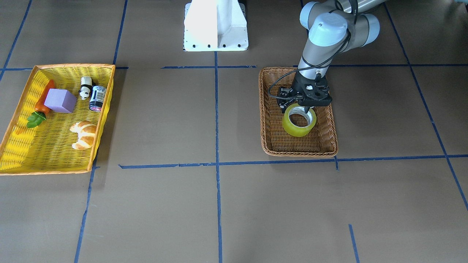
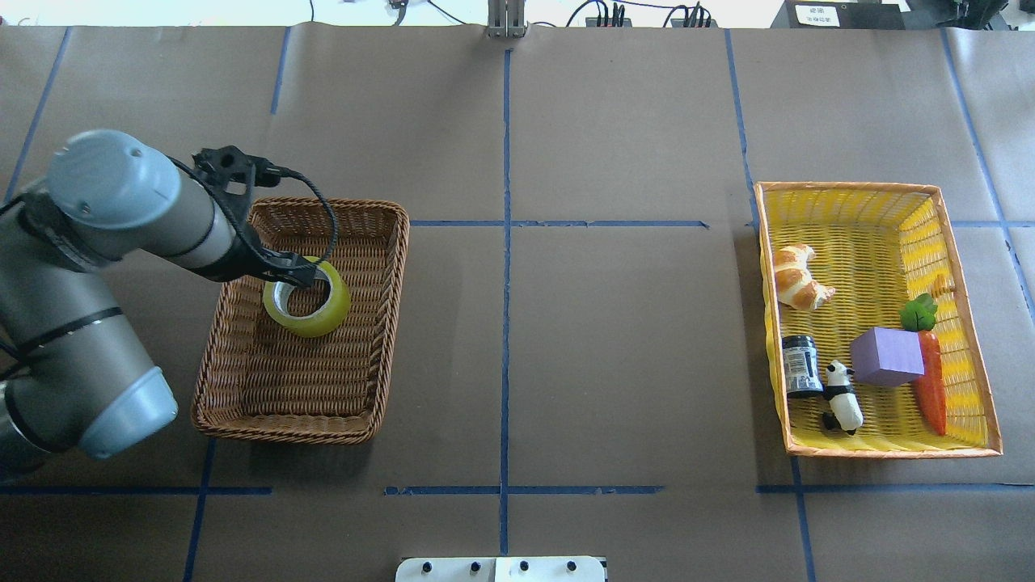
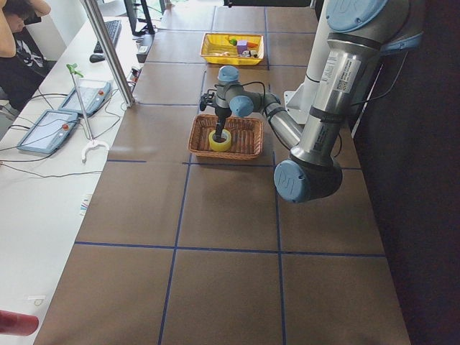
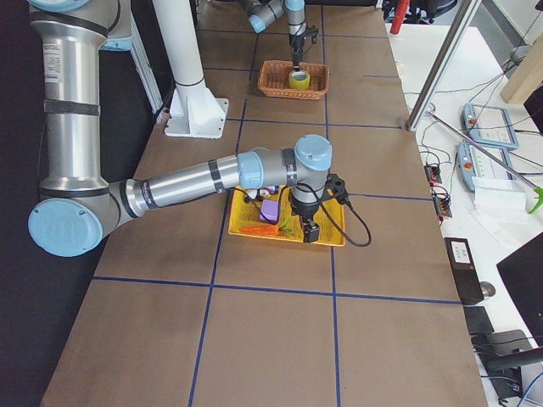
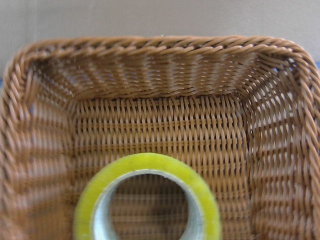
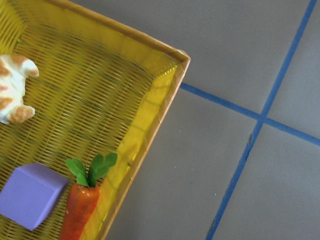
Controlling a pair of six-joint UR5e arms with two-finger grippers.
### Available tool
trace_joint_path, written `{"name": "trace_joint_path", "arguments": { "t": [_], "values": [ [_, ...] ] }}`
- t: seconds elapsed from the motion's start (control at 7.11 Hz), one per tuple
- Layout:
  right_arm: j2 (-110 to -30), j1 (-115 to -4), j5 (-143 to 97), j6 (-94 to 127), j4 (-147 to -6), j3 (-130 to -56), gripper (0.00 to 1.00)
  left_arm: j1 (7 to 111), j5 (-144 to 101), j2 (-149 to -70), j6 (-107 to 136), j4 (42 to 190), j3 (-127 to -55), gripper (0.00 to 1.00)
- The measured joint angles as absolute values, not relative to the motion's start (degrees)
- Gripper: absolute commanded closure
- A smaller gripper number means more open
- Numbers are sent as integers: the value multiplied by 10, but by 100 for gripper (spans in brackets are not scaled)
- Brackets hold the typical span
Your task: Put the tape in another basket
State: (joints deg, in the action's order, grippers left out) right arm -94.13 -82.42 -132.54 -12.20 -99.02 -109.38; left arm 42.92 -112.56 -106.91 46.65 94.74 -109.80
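The yellow-green tape [image 1: 298, 128] with its white core sits inside the brown wicker basket [image 1: 298, 151], near the middle of its floor. My left gripper [image 1: 306, 109] points down onto the roll's rim on the robot's side, open above it. The overhead view shows the same open gripper over the tape [image 2: 317, 323]. The left wrist view shows the tape [image 5: 145, 162] close below with the basket wall [image 5: 160, 45] behind. My right gripper [image 4: 307, 231] hangs over the yellow basket; I cannot tell whether it is open or shut.
The yellow basket with orange rim [image 2: 889, 451] stands on the right side of the table. It holds a croissant [image 2: 796, 279], a purple block [image 2: 885, 356], a carrot [image 2: 931, 384], a small can [image 2: 800, 365] and a panda figure [image 2: 842, 396]. Blue tape lines cross the brown table.
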Motion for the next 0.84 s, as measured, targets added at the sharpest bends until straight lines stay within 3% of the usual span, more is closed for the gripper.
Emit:
{"name": "trace_joint_path", "arguments": {
  "t": [0.84],
  "values": [
    [-997,-849,-1322,-123,-987,-1070,0,835,-1273,-894,-90,816,-1061,0]
  ]
}}
